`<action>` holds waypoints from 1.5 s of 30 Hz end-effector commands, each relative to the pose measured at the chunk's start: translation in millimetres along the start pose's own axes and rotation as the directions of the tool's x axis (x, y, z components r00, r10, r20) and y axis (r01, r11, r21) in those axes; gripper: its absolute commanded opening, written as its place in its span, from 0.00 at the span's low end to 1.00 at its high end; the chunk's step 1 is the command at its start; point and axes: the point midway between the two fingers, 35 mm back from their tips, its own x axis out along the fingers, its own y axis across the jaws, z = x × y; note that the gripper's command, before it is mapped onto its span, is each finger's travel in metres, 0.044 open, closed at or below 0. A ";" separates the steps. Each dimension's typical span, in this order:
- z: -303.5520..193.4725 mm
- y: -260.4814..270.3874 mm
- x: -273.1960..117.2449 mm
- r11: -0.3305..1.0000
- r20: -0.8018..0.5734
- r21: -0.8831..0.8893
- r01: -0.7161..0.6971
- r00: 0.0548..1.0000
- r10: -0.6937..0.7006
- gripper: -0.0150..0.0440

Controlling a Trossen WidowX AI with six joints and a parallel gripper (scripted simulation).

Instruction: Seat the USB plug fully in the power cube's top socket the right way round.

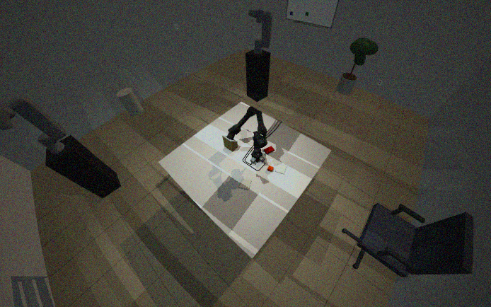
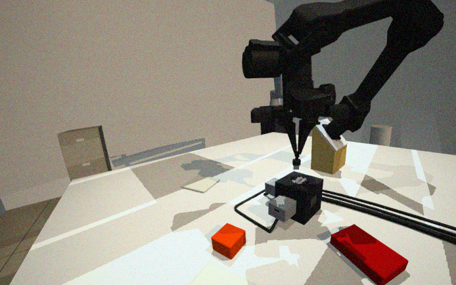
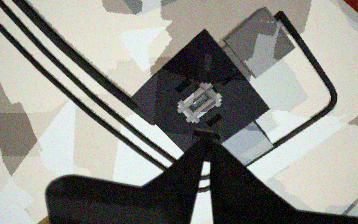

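The black power cube (image 2: 301, 197) (image 3: 175, 82) stands on the table with a light metal-rimmed socket (image 2: 298, 180) (image 3: 200, 102) on its top face. No plug sits in that socket. My gripper (image 2: 296, 155) points down and is shut on the USB plug (image 2: 296, 162) (image 3: 206, 135), a small black piece with a grey metal tip pointing down. The plug is a little above the cube, with a visible gap below its tip. In the wrist view the plug appears beside the socket. Its way round cannot be told. In the top view the arm hides most of the cube.
Grey plug blocks (image 2: 282, 209) (image 3: 260, 42) stick out of the cube's sides. Black cables (image 2: 386, 209) loop around it. A red block (image 1: 269, 149) (image 2: 369, 253), an orange cube (image 1: 270, 168) (image 2: 228, 240) and a slanted wooden block (image 1: 230, 143) (image 2: 322, 154) stand nearby. A flat pale pad (image 2: 202, 184) lies farther off.
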 end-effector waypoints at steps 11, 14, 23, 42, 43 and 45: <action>-0.2 0.2 0.2 0.941 -0.001 -0.339 -0.001 1.000 0.001 0.25; -0.2 0.2 0.2 0.911 -0.001 -0.412 -0.001 1.000 0.001 0.25; -0.2 0.2 0.2 0.790 -0.001 -0.613 -0.001 1.000 0.001 0.25; -0.2 0.2 0.2 0.655 -0.001 -0.756 -0.001 1.000 0.001 0.25; -0.2 0.2 0.2 0.655 -0.001 -0.756 -0.001 1.000 0.001 0.25; 0.0 0.2 0.1 0.658 0.001 -0.753 0.000 1.000 0.001 0.25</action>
